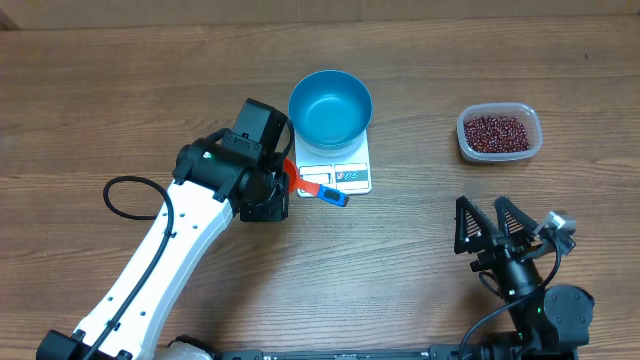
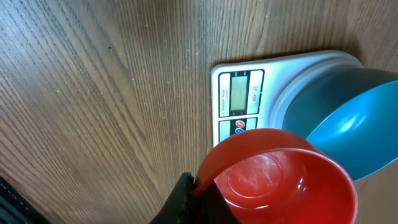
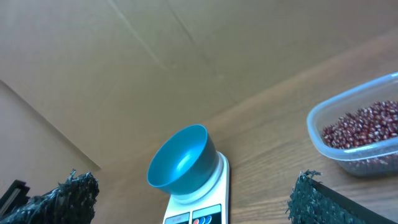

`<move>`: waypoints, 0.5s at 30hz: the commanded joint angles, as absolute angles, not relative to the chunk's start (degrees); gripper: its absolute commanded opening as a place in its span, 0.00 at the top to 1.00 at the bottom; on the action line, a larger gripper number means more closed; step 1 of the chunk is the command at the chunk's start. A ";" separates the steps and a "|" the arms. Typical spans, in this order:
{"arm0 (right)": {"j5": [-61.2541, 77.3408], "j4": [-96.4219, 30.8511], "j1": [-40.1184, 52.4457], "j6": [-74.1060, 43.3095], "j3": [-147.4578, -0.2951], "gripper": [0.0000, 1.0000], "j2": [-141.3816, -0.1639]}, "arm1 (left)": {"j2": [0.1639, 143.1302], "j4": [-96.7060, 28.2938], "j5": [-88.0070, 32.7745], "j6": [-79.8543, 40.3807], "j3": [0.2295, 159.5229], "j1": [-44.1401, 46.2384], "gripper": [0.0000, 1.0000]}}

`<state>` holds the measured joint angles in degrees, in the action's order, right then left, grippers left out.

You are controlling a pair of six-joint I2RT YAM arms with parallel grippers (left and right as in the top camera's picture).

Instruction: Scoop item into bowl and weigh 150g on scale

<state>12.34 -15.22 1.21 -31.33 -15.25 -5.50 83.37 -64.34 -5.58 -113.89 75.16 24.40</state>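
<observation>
Left gripper (image 1: 284, 186) is pressed together on the edge of a red scoop (image 2: 273, 180), just left of the scale's (image 1: 350, 176) near edge. The scoop's cup shows empty in the left wrist view. Right gripper (image 1: 482, 215) stands spread wide and holds nothing, near right on the table.

The bowl (image 1: 330, 105) sits on the scale and appears empty. The beans (image 1: 497, 130) lie in a clear tub (image 1: 464, 140) at far right, well apart from the scoop, with bowl and scale between.

Judgement: the scooping step has not begun. The next move calls for the right gripper to come and take the scoop's handle, while the left holds still.
</observation>
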 commanded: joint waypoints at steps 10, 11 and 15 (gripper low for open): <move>17.32 -17.17 1.50 -31.46 -27.75 0.00 -27.92 | 82.76 -64.71 -5.78 -114.87 76.34 24.84 0.96; 18.50 -17.41 1.50 -31.48 -28.88 0.00 -29.95 | 82.76 -64.73 -5.78 -114.87 76.34 24.84 0.96; 22.72 -18.83 1.50 -31.46 -32.97 0.00 -36.47 | 82.76 -64.71 -5.80 -114.87 76.34 24.84 0.96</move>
